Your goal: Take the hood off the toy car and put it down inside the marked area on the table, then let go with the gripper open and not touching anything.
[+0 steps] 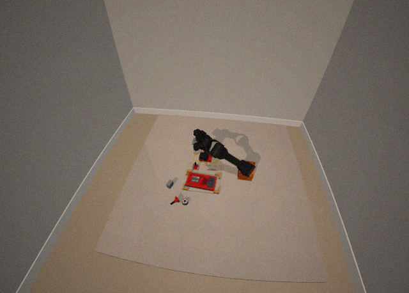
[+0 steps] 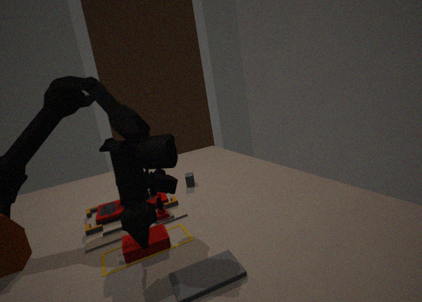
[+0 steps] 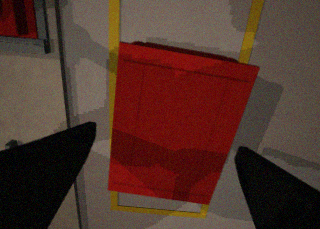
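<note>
The red hood [image 1: 209, 158] [image 2: 159, 239] [image 3: 175, 114] lies flat, slightly turned, at the yellow marked outline [image 1: 193, 157] [image 2: 103, 264] [image 3: 114, 19]. It appears to rest on the table. In the wrist view its long sides overlap the outline's side lines, so I cannot tell if it is wholly inside. My gripper [image 2: 144, 241] [image 3: 167, 141] is open around the hood, with a visible gap between each fingertip and the hood's sides. In the exterior view the near finger hides part of the hood. The red toy car [image 1: 201, 181] [image 2: 102, 218] sits between orange corner brackets, separate from the hood.
A grey slab [image 2: 208, 273] lies near the outline. A red piece with a black post [image 1: 195, 166] [image 2: 163, 214] stands between outline and car. A grey block [image 1: 169, 183] [image 2: 189, 180], a red-and-black part [image 1: 176, 199] and a wheel [image 1: 185, 201] lie farther off.
</note>
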You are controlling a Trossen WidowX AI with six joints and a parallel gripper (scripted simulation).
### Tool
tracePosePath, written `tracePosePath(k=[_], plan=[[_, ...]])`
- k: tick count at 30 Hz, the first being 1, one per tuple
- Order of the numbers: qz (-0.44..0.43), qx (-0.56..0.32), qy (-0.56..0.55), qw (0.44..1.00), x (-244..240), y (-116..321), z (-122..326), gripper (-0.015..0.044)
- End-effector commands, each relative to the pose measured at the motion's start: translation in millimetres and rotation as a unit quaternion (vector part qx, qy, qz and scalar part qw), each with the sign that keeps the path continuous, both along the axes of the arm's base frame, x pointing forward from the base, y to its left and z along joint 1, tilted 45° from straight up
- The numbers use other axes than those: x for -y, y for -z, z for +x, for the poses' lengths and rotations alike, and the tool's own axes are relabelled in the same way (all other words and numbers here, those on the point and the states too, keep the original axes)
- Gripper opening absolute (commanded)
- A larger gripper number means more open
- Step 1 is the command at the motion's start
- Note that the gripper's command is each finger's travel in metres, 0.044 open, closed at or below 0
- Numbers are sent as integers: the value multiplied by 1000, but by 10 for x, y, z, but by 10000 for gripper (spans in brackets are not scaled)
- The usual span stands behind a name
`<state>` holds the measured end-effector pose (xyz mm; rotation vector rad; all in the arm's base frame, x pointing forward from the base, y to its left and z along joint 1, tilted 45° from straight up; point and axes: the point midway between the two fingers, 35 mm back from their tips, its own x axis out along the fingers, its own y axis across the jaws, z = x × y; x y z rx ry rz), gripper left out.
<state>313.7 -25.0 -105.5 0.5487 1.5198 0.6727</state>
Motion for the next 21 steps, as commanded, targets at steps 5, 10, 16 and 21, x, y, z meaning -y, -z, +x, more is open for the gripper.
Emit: tracePosePath(k=[5, 10, 16, 21], plan=[[-3, 8, 4, 1000, 439, -419, 46, 440], [-3, 8, 4, 1000, 439, -419, 46, 440], [-3, 8, 4, 1000, 439, -419, 46, 440], [-3, 8, 4, 1000, 439, -419, 46, 440]])
